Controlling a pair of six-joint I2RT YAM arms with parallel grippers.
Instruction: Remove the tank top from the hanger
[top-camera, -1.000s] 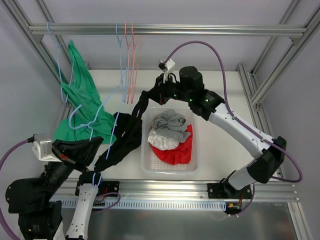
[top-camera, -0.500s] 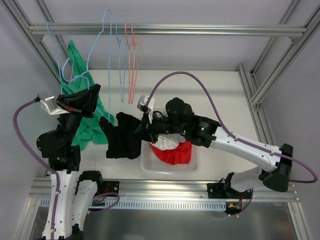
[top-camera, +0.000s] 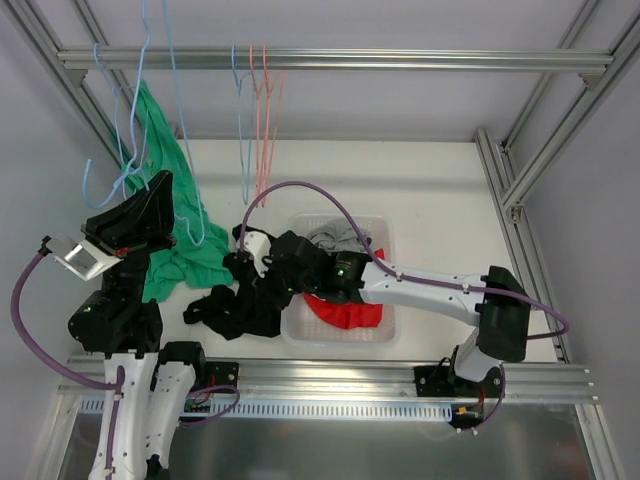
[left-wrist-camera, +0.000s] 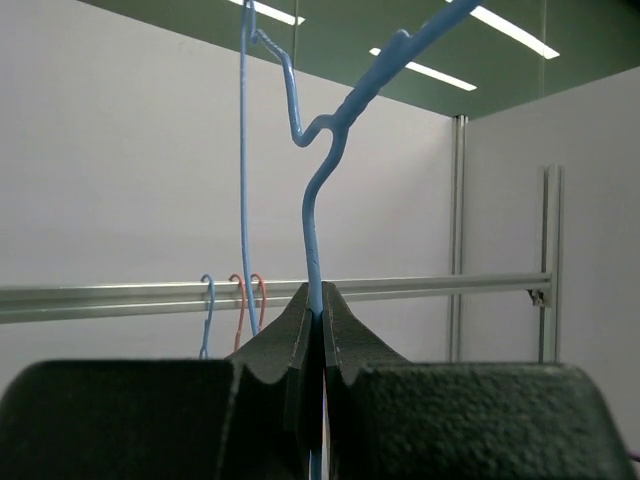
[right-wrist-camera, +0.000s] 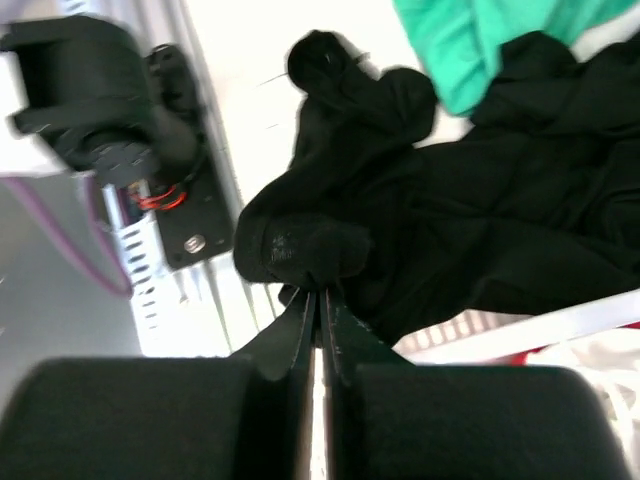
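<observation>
A light-blue wire hanger is raised high at the left, with my left gripper shut on its neck. No cloth shows on it. The black tank top lies bunched on the table, just left of the basket and below the hanger. My right gripper is low over it, shut on a fold of the black cloth.
A green garment hangs on another blue hanger at the left. Blue and pink empty hangers hang from the top rail. A white basket of grey, white and red clothes stands mid-table.
My left arm has swung the blue hanger upward. My right gripper has dragged the black tank top down and leftward off the hanger onto the table.
</observation>
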